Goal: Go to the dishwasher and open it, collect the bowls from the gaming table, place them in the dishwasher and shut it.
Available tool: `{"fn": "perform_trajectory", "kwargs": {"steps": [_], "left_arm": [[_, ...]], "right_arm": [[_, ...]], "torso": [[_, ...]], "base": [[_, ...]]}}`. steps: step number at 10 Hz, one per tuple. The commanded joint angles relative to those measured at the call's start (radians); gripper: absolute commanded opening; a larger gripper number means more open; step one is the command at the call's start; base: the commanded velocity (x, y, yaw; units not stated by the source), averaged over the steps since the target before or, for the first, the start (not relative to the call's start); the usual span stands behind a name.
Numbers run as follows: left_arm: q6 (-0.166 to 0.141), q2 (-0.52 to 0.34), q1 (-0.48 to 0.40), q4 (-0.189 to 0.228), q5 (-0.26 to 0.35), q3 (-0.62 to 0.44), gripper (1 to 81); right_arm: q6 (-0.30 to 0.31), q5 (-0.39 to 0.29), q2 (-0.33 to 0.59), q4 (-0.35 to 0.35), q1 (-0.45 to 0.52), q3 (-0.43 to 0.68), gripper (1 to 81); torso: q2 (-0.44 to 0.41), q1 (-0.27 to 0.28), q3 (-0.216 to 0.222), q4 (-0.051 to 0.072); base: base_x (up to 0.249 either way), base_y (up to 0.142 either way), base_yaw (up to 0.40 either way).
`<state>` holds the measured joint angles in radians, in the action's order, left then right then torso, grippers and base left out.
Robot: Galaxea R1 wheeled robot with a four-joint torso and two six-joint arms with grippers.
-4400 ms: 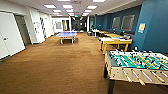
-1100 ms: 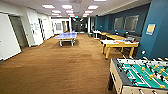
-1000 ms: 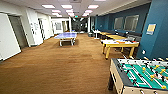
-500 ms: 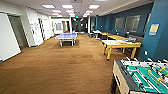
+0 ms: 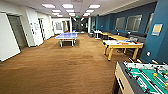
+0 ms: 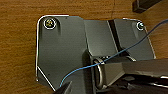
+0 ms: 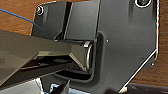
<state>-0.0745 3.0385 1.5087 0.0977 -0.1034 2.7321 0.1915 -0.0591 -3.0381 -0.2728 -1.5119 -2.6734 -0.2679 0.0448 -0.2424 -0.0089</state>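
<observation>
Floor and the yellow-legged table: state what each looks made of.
Floor: probably carpet, warm brown, matte, with faint streaks; too blurred to settle. Gaming table: glossy white top, likely laminate or plastic, on yellow painted legs, wood or metal unclear.

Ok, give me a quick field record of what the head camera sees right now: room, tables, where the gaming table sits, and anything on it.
room: long hall, brown carpet-look floor, blue wall on the right
gaming table: white top, yellow legs, ahead on the right by the blue wall
on it: small coloured items, too blurred to identify
foosball table: green field with rods, nearest, lower right corner
table-tennis table: blue, farther back, centre-left
grippers: finger state cannot be made out
</observation>
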Motion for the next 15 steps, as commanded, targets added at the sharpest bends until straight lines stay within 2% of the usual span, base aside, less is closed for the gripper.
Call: {"fn": "perform_trajectory", "kwargs": {"steps": [1,15], "left_arm": [[0.007,-0.001,-0.048,-0.004,0.048,0.001,81.1],[0.007,0.001,-0.048,-0.004,0.048,0.001,81.1]], "right_arm": [[-0.003,-0.053,-0.003,-0.006,0.049,0.006,81.1],[-0.001,-0.053,-0.001,-0.005,0.049,0.006,81.1]], "torso": [[0.0,0.0,0.0,0.0],[-0.001,-0.003,0.0,0.0]], "base": [[0.166,0.0,0.0],[0.192,0.0,0.0]]}}
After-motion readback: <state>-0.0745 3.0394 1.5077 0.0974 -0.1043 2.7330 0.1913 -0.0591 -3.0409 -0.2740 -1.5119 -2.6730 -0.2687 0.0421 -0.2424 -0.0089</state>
